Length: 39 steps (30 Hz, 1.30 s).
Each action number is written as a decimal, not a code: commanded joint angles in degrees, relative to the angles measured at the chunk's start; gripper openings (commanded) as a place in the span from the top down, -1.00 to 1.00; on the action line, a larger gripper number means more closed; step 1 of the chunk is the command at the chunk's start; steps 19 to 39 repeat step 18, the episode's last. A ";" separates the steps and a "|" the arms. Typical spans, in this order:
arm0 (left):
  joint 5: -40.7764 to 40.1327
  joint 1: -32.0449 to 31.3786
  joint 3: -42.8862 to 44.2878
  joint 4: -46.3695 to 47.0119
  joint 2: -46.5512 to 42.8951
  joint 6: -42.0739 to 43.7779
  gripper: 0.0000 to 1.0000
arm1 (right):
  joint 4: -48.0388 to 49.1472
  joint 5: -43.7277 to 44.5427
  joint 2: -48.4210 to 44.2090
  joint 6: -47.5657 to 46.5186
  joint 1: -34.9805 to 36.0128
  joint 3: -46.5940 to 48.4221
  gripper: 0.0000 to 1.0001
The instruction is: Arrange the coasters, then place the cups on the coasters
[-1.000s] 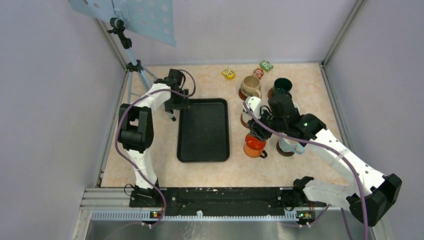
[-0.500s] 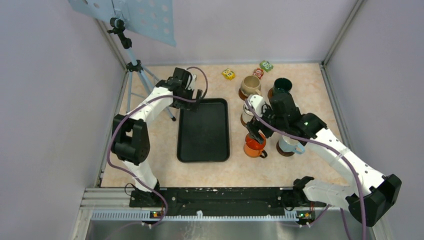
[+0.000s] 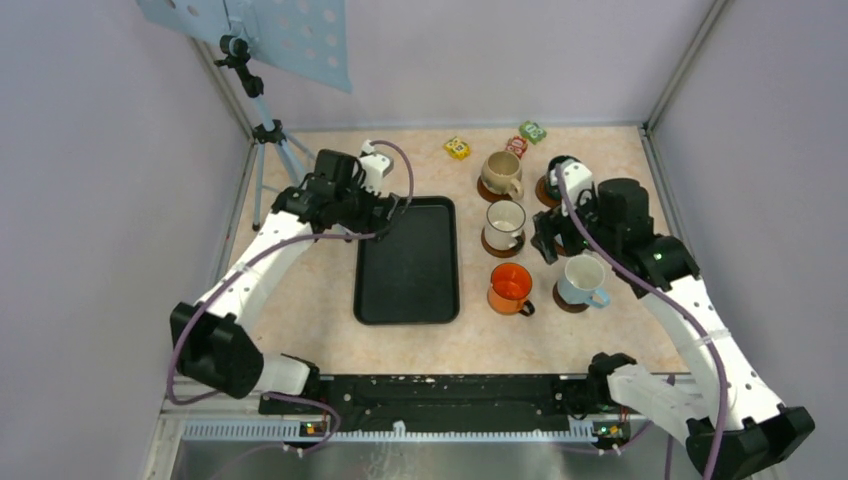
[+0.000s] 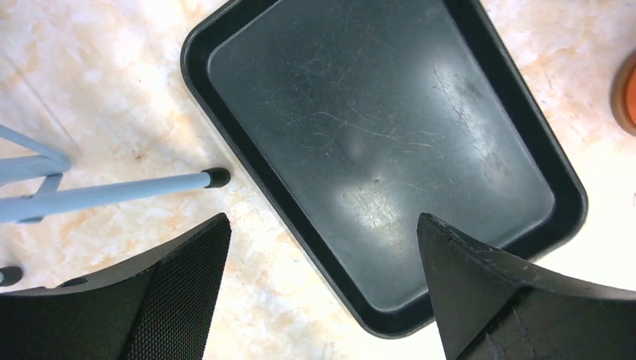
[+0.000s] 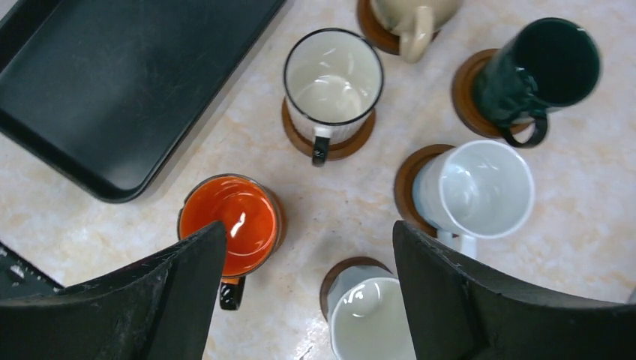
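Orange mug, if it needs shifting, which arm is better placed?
Right: the right gripper hangs open with the orange mug at one finger; the left gripper is open over the black tray, farther off.

Top cam sits high up behind the arm bases (image 3: 290, 385), looking down on the whole surface (image 3: 325, 310) from pretty far out. Left wrist cam looks down at a slant, close over the black tray (image 4: 375, 150), left pincer (image 4: 322, 223) poking in at the bottom corners. Right wrist cam looks down too, over the cups (image 5: 334, 79), right pincer (image 5: 307, 225) framing the bottom. It catches a tray corner as well, so all three views share the tray; top and right wrist share the cups.
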 commanded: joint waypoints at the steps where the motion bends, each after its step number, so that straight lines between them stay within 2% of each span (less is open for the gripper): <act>1: 2.70 0.07 -3.77 0.49 -8.78 4.18 -0.98 | 2.74 0.55 -4.95 1.42 -4.53 -0.88 -0.61; 8: -4.12 0.96 -13.33 5.15 -24.06 3.20 -0.98 | 3.79 5.58 -12.86 0.20 -8.66 -6.06 -0.62; 12: -6.68 1.99 -17.26 7.72 -29.08 3.74 -0.97 | 3.84 5.55 -16.04 0.13 -10.78 -7.48 -0.62; 39: -5.59 3.17 -19.07 8.54 -30.46 3.35 -0.98 | 3.88 5.12 -17.23 0.63 -11.99 -7.75 -0.63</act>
